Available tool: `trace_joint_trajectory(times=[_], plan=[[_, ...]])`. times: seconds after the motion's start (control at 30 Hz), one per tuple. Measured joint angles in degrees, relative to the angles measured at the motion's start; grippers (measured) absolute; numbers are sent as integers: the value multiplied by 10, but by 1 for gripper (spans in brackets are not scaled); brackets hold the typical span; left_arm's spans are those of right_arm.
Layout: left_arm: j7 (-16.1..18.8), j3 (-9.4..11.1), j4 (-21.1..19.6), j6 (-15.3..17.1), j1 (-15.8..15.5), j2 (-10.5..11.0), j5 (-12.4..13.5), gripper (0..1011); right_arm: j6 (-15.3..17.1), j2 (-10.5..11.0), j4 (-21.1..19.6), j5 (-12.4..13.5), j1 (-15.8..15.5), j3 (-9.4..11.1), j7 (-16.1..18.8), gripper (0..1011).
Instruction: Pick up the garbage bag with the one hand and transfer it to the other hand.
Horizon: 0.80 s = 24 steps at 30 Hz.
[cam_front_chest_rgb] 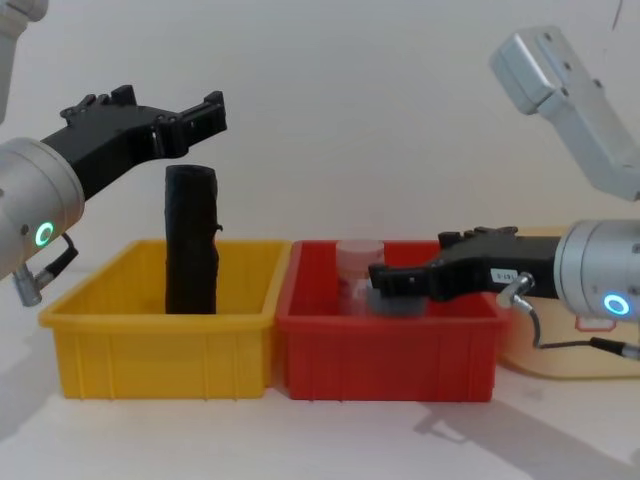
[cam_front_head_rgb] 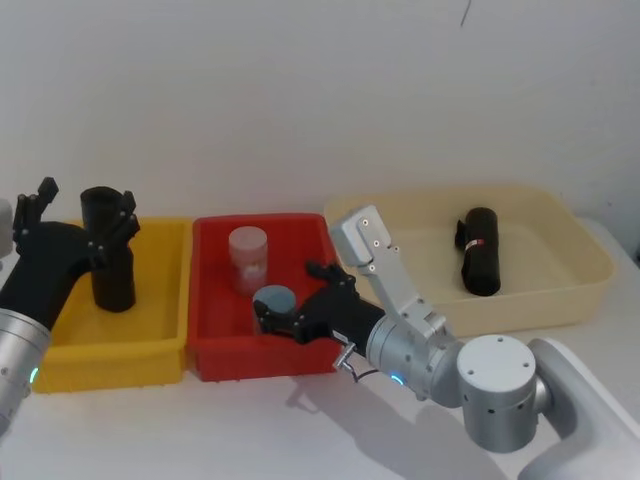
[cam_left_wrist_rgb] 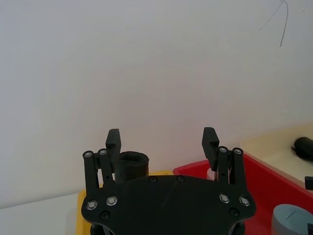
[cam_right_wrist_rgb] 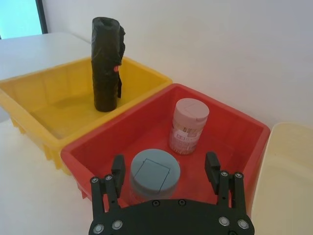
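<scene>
Three bins sit in a row: yellow bin [cam_front_head_rgb: 165, 352] left, red bin [cam_front_head_rgb: 250, 362] middle, cream bin [cam_front_head_rgb: 545, 300] right. The left gripper [cam_front_chest_rgb: 214, 110] hangs with fingers spread just above the garbage bag [cam_front_chest_rgb: 190, 240], which stands upright in the yellow bin. The right gripper [cam_right_wrist_rgb: 165, 164], fingers likewise released, sits either side of a grey-lidded jar [cam_right_wrist_rgb: 154, 170] near in the red bin, a pink jar [cam_right_wrist_rgb: 188, 125] beyond.

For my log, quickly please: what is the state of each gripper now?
Left gripper: open, empty, above the garbage bag standing in the yellow bin.
Right gripper: open, empty, over the red bin.
</scene>
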Motion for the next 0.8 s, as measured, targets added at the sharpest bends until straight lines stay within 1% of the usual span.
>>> trace_joint_trajectory(times=[0.53,0.8], plan=[[0,0,0,0,1,0,0,1001,2,-1,23,0,11,-14,-3,1001],[0,0,0,0,1,0,0,1000,11,-6,33,7,16,-15,-8,1001]])
